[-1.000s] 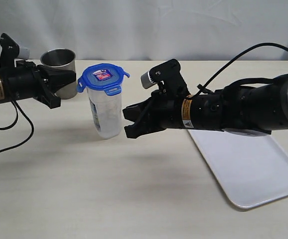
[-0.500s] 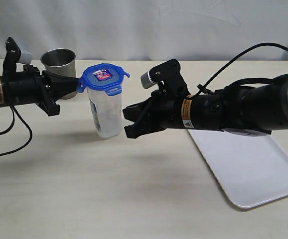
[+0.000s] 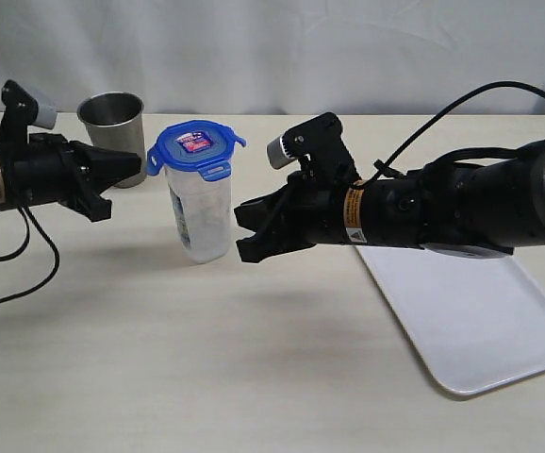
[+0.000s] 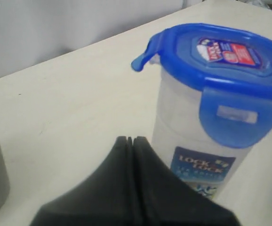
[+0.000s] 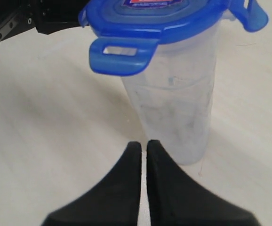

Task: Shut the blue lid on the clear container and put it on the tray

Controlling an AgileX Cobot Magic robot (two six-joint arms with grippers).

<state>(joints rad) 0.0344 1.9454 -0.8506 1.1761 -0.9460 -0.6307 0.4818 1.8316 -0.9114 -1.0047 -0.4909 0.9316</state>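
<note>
The clear container [image 3: 203,219] stands upright on the table with the blue lid [image 3: 195,144] sitting on top of it. Several lid flaps stick outward; one hangs down over the rim [image 4: 230,117]. My left gripper [image 3: 139,160] is shut and empty. It points at the lid's left flap from just beside it, its tip [image 4: 130,140] close to the container wall [image 4: 183,136]. My right gripper [image 3: 239,231] is shut with only a hairline gap [image 5: 144,143]. It hovers above the table, just right of the container [image 5: 176,108], holding nothing. The white tray [image 3: 480,321] lies at the right, partly under my right arm.
A grey stainless steel cup [image 3: 112,118] stands behind my left gripper, at the back left. A black cable [image 3: 13,274] trails from my left arm across the table. The table's front area is bare tan surface.
My left gripper turned and swung from beside the steel cup toward the lid's left flap, then eased back slightly. The container, the lid and my right arm stayed put.
</note>
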